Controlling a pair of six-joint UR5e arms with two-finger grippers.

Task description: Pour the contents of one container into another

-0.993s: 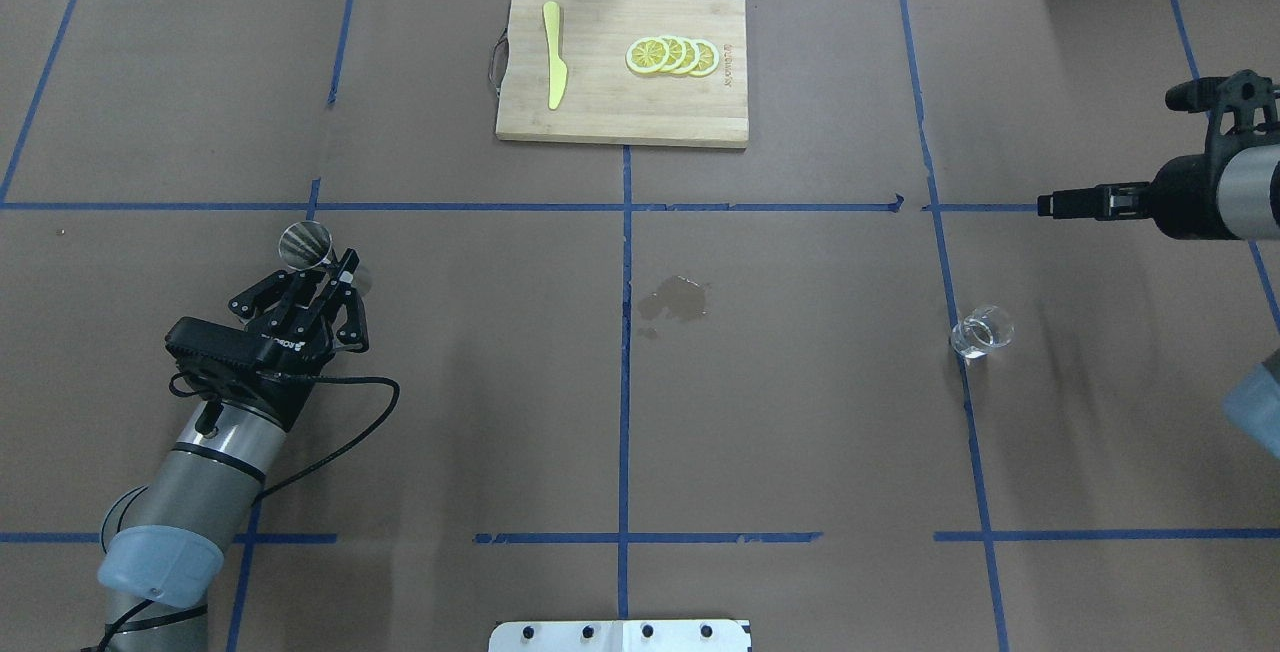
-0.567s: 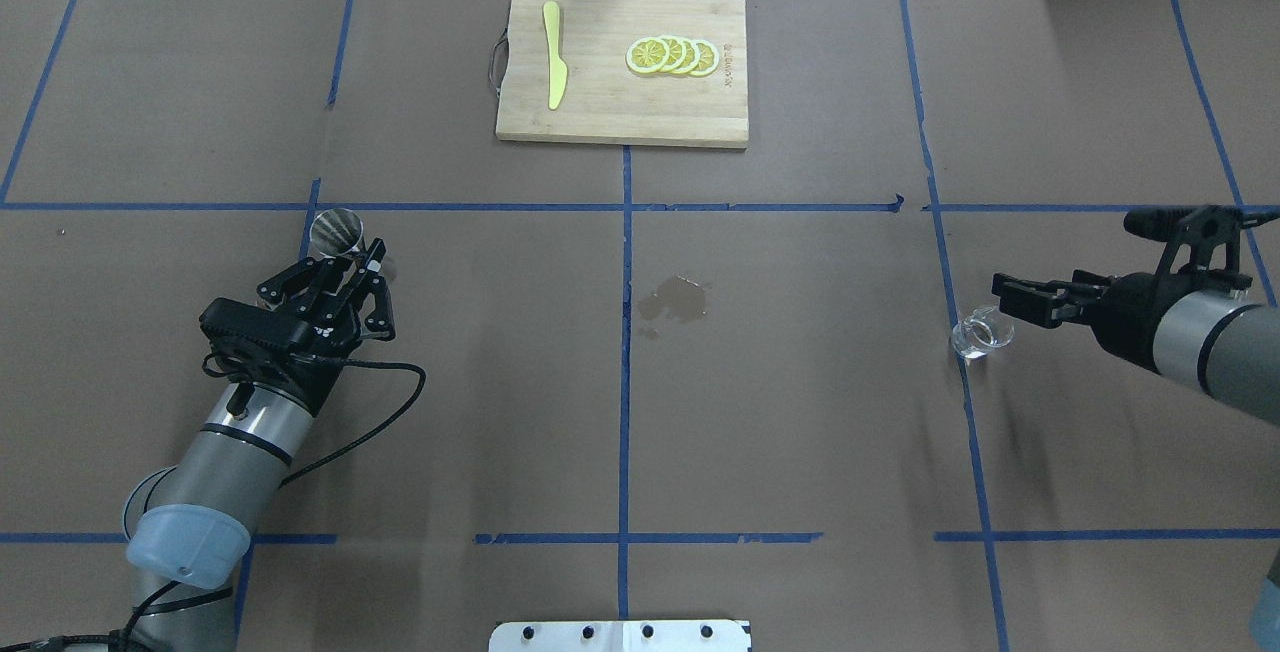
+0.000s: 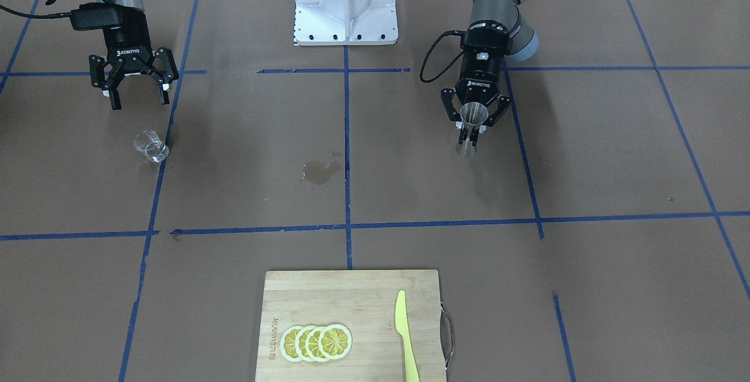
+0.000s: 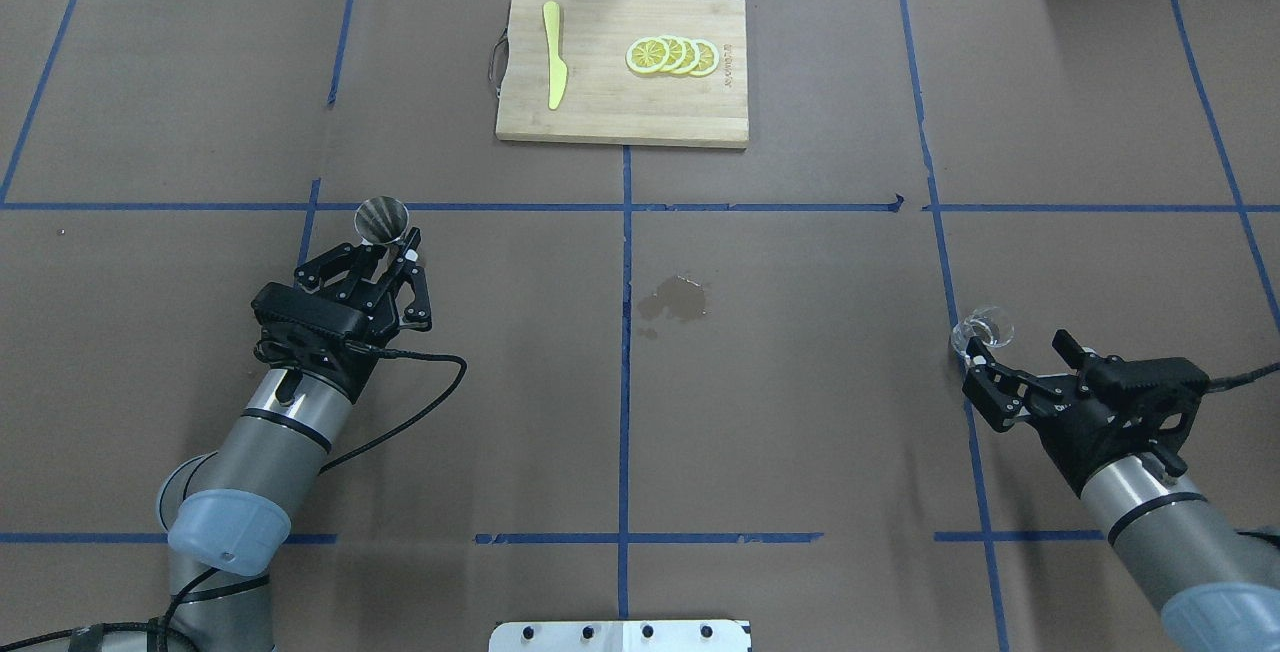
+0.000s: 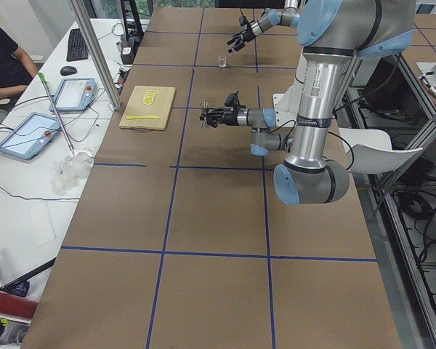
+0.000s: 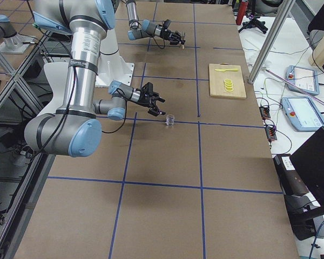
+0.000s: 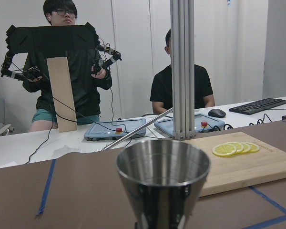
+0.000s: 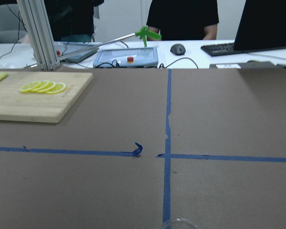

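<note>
glass cup [image 8: 179, 223] mostly cut off; jigger [image 7: 163, 181] base too

Bright, even overhead light across the brown tabletop [image 4: 800, 432] — shadows soft and faint. The steel jigger [image 7: 163, 183] looms near the left wrist lens; side views bow slightly at the edges.

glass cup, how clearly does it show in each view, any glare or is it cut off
Overhead exterior: the glass cup is only faint pale highlights, almost blending into the brown paper. Front-facing: much the same, with glints on the rim and base. Right wrist view: only a sliver of rim at the bottom edge. Exterior right: tiny, no detail.
</note>
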